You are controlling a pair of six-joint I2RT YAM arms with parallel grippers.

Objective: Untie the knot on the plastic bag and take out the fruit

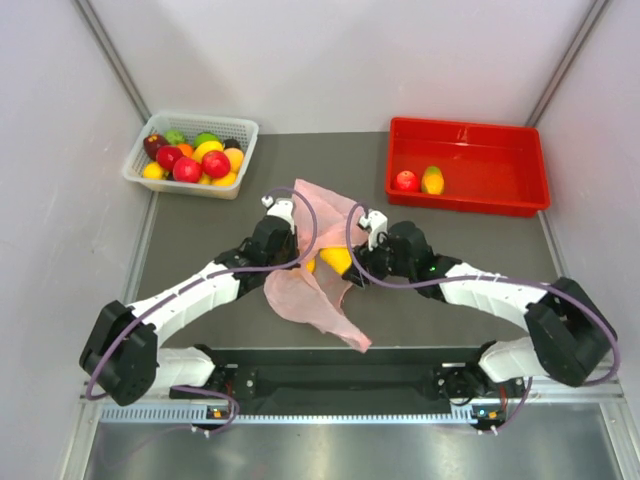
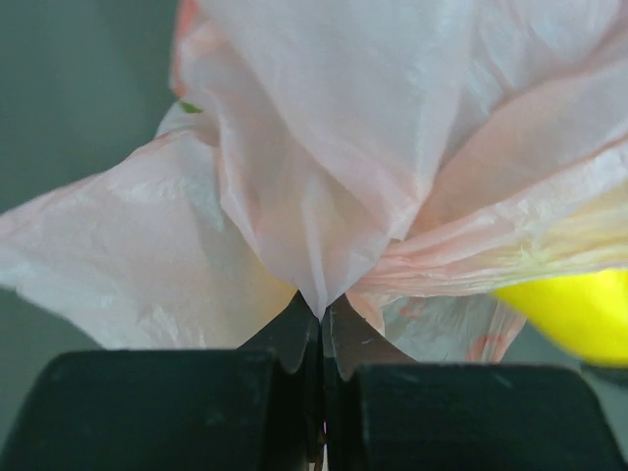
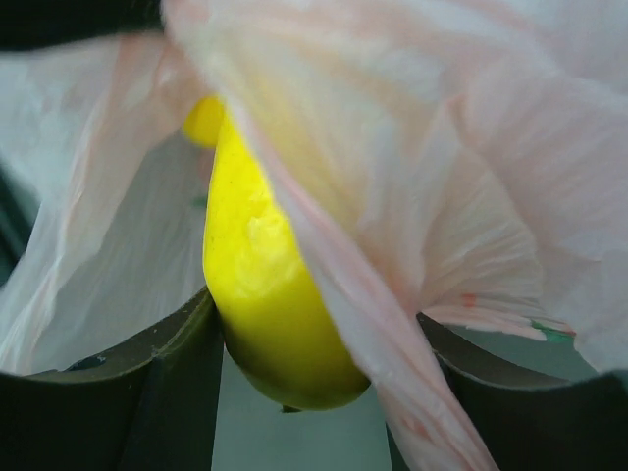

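Nearest us, the left pincer (image 2: pixel 322 329) is pressed together on a fold of the pink plastic bag (image 2: pixel 324 147). From the right wrist, the right pincer (image 3: pixel 319 324) clasps the large yellow fruit (image 3: pixel 260 294), with crinkly translucent film caught alongside; a smaller yellow one (image 3: pixel 201 123) sits behind. From above, the bag lies mid-scene on the bench (image 1: pixel 200 230) between both arms, no knot visible, with apple (image 1: pixel 406 181) and mango (image 1: pixel 433 180) in the red tray (image 1: pixel 490 160). We judge two fruits remain.
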